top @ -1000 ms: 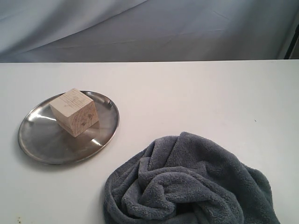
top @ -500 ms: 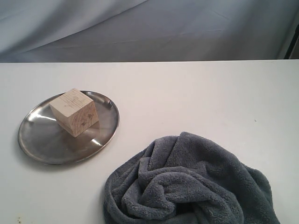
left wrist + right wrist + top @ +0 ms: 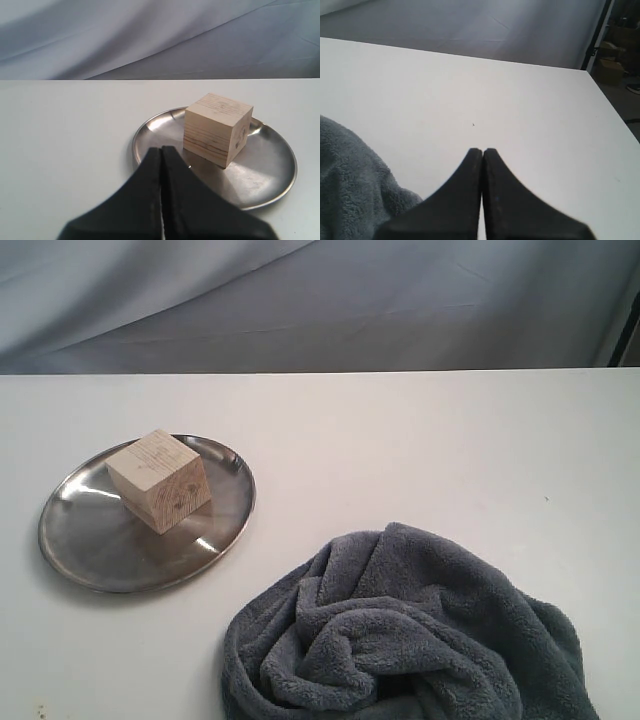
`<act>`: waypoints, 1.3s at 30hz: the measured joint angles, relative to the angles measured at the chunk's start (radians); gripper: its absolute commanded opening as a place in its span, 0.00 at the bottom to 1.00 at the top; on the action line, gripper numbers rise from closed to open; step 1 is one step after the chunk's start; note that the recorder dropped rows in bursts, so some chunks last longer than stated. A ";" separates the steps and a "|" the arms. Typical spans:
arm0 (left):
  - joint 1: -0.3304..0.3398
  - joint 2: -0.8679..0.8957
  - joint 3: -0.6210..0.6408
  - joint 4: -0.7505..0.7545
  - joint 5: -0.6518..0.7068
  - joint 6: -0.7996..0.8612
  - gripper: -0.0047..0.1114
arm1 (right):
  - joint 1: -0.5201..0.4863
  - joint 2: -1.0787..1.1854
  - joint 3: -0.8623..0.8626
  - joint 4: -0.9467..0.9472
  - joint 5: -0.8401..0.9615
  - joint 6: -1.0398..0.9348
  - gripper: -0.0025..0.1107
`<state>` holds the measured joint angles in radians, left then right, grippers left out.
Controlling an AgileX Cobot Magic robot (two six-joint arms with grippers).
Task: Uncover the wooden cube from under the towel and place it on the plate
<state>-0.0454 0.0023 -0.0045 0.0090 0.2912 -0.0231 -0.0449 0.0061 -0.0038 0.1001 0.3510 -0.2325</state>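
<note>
One pale wooden cube [image 3: 217, 130], edge facing closed left jaws, on one round steel plate [image 3: 265, 175]; one grey-blue fleece towel [image 3: 345, 172] beside closed right jaws.

Closed right end effector [image 3: 482, 150] above table [image 3: 520, 110], beside towel [image 3: 350, 185].

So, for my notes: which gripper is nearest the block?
The left gripper, shut, points at the plate holding the block; the right gripper has only the towel nearby.
</note>
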 measured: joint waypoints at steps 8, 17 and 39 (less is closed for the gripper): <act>0.000 0.000 0.000 0.000 0.000 0.000 0.04 | 0.043 0.000 0.000 0.000 0.007 -0.011 0.02; 0.000 0.000 0.000 0.000 0.000 0.000 0.04 | 0.045 0.000 0.000 0.000 0.007 -0.011 0.02; 0.000 0.000 0.000 0.000 0.000 0.000 0.04 | 0.045 0.000 0.000 0.000 0.007 -0.011 0.02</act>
<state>-0.0454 0.0023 -0.0045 0.0090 0.2912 -0.0231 0.0000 0.0061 -0.0038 0.1001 0.3582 -0.2435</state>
